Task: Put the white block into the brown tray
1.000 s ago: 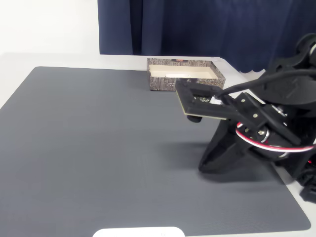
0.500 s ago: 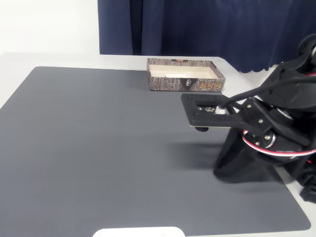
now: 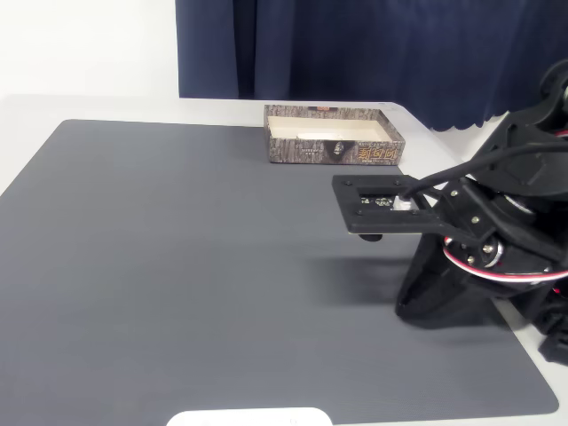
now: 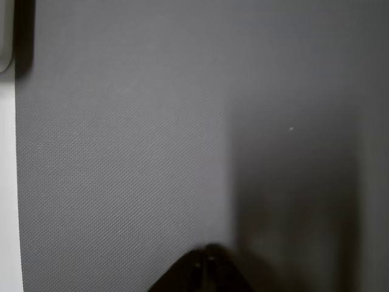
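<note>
tool (image 4: 205, 263) tips together | brown tray (image 3: 333, 136): pale lettering, seemingly unreadable

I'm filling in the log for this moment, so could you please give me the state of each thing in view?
brown tray: upright on the mat's far edge, holding something white.
gripper: shut, holding nothing, above the mat.
grey mat: flat.
white plate: at the mat's near edge.
</note>
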